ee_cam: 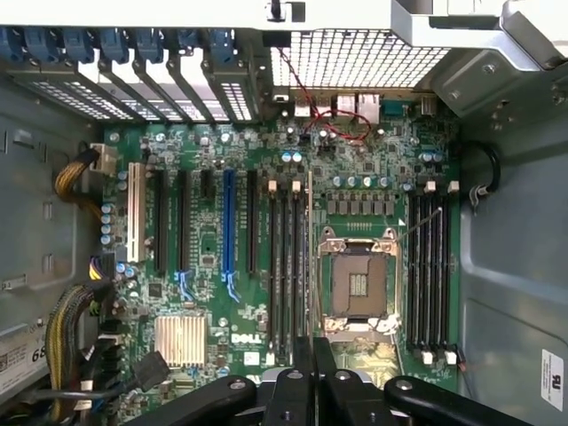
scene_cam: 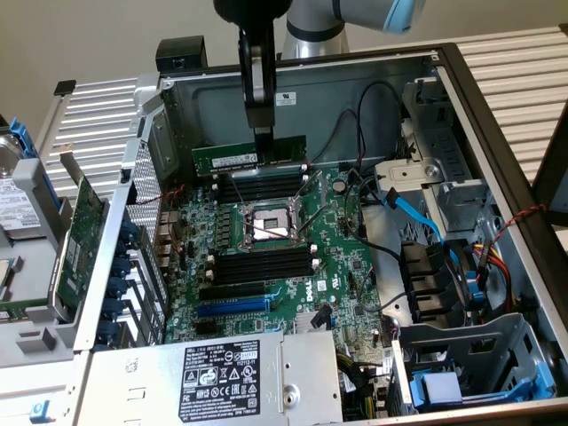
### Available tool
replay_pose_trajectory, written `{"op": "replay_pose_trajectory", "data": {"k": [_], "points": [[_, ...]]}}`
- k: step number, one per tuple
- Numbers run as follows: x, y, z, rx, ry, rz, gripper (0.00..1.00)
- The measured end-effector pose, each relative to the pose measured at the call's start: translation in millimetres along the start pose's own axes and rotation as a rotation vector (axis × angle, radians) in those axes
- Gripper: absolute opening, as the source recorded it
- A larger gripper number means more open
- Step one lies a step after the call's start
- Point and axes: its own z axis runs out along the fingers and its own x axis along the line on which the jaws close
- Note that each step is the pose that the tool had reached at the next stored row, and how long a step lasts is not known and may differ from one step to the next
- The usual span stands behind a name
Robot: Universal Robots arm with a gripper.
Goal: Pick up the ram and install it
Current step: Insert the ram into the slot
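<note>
Open PC case (scene_cam: 497, 133) lying on its side, motherboard (scene_cam: 342, 266) exposed inside. Empty CPU socket (scene_cam: 266, 222) mid-board, black memory slots (scene_cam: 262, 188) on both sides of it. Larger green expansion card (scene_cam: 78, 232) standing outside the case, at the exterior view's left. Claw (scene_cam: 264, 133) closed on the ram (scene_cam: 232, 160), gripping its top edge. Ram level, lengthwise along the far slot bank, hanging just above it near the case's back wall; seated or not, cannot tell.

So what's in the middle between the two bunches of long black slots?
The open silver CPU socket sits between the upper memory slots and the lower memory slots; the exterior view shows it.
</note>
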Motion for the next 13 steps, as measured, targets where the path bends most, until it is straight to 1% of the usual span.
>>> {"op": "replay_pose_trajectory", "data": {"k": [2,4,9,13], "points": [[0.0,-0.1,0.9,-0.0001,0.0029,0.0,0.12],[0.1,-0.1,1.0,-0.0003,0.0044,0.001,0.12],[0.0,-0.1,2.1,-0.0001,0.0045,0.001,0.12],[0.0,-0.2,8.4,-0.0001,0.0046,0.001,0.12]]}}
